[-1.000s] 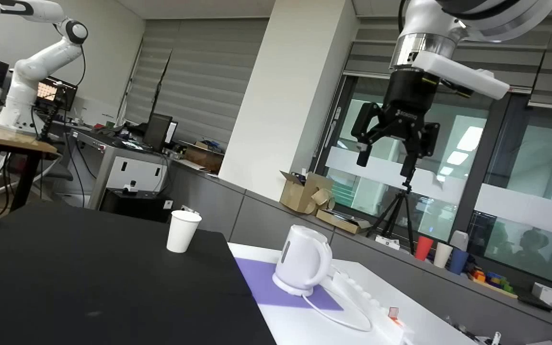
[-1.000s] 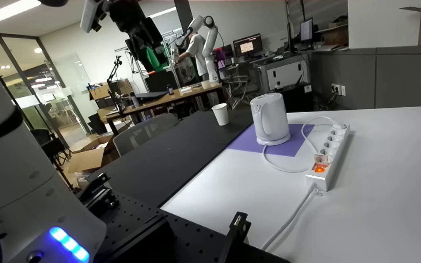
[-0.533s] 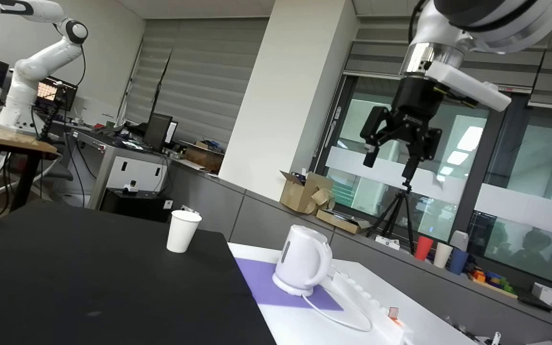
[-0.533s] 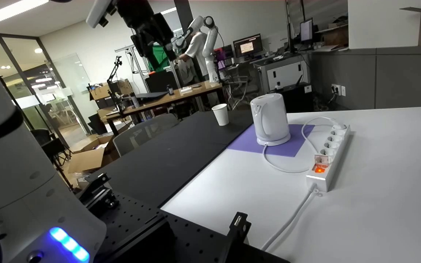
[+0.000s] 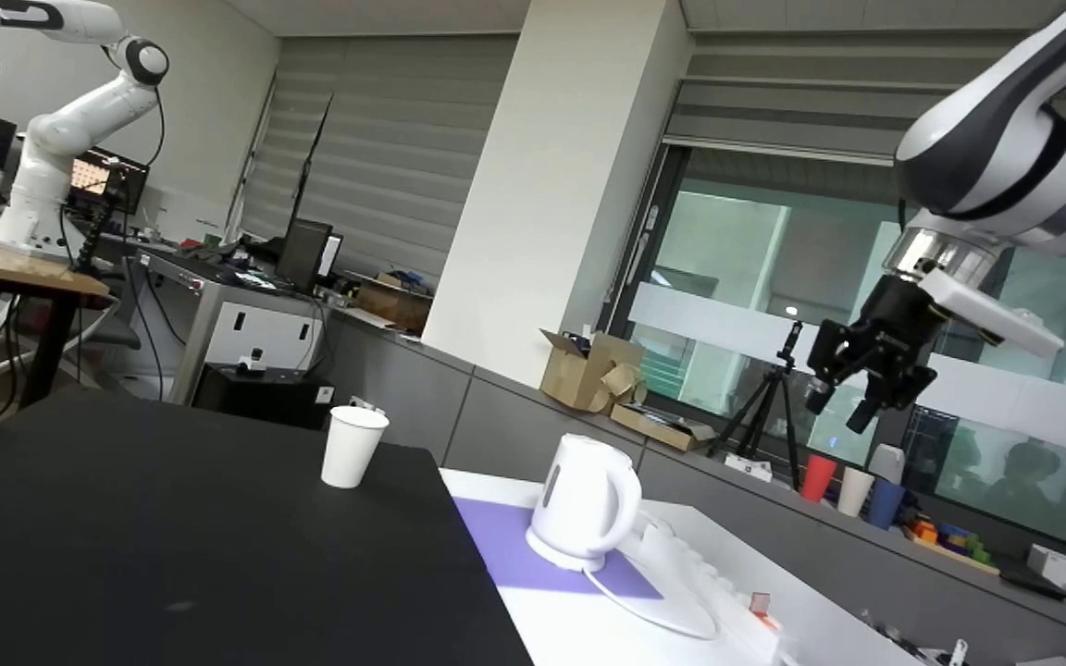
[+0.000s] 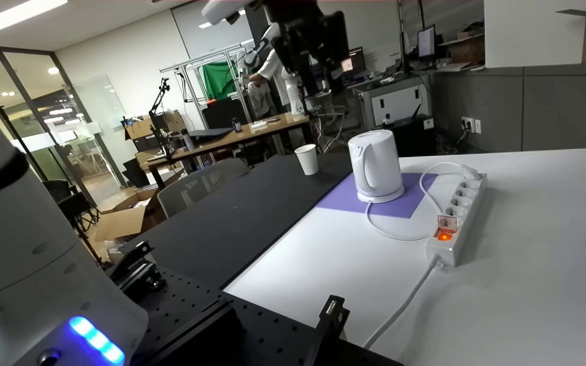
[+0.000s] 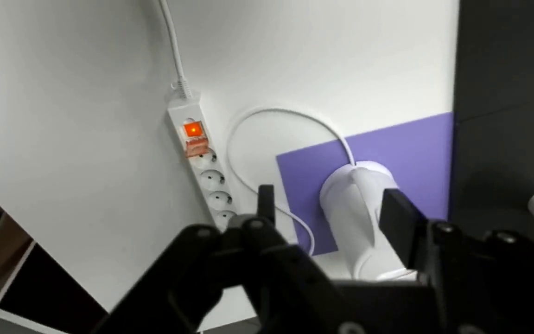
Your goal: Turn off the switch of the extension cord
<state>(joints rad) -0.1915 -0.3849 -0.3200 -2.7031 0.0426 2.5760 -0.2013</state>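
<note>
End effector (image 7: 328, 200) aloft, jaws well apart — strip (image 7: 206, 169) on the bench (image 7: 86, 120) below, its switch (image 7: 193, 129) aglow orange.

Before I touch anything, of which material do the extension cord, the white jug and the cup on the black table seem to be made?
Extension cord: probably hard plastic, satin; evenly white, with round recessed sockets.
White jug: likely plastic, smooth, semi-matte; soft shading, no metallic reflection.
Cup: seemingly paper, matte; thin rim, tapered wall, no shine, though plastic is possible.
</note>
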